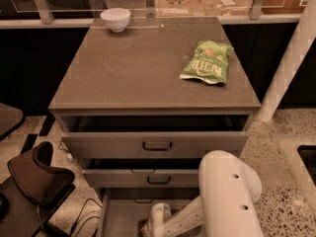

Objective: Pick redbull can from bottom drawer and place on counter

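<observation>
The claw (151,226) hung low inside the open bottom drawer (122,215), beneath the table's (133,68) front edge; its grip could not be told. The redbull can was hidden; lifting and placing seemingly remained.

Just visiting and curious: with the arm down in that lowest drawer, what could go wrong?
The gripper sits low in the bottom drawer, under two partly open upper drawers; lifting straight up could bump their fronts. The redbull can is hidden, so a slip cannot be ruled out. On the counter, the green snack bag might get nudged during placing.
</observation>
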Controlling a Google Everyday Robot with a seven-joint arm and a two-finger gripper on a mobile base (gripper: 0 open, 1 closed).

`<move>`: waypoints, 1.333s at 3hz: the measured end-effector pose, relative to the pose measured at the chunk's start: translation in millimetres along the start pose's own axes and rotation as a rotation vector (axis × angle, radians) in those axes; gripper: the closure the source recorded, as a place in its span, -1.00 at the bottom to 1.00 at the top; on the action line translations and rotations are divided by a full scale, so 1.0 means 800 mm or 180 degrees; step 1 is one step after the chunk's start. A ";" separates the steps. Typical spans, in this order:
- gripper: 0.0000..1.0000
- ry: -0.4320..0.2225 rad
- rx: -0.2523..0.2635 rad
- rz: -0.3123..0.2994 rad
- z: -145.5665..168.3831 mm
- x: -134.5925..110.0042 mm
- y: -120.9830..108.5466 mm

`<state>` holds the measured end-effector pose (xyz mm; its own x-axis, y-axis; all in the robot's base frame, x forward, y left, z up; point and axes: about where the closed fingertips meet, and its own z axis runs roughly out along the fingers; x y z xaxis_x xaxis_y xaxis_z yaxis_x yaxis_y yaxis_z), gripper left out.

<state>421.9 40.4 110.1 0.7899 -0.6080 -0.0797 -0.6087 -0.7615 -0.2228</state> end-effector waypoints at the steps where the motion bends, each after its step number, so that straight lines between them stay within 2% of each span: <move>1: 0.72 0.0003 0.0003 -0.0008 -0.001 0.000 -0.001; 2: 1.00 -0.0001 -0.0001 -0.0008 -0.001 -0.001 0.001; 4: 1.00 0.0042 -0.0021 -0.0019 -0.005 -0.003 0.000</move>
<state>420.1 40.9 114.3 0.7925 -0.6063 -0.0657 -0.6044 -0.7666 -0.2169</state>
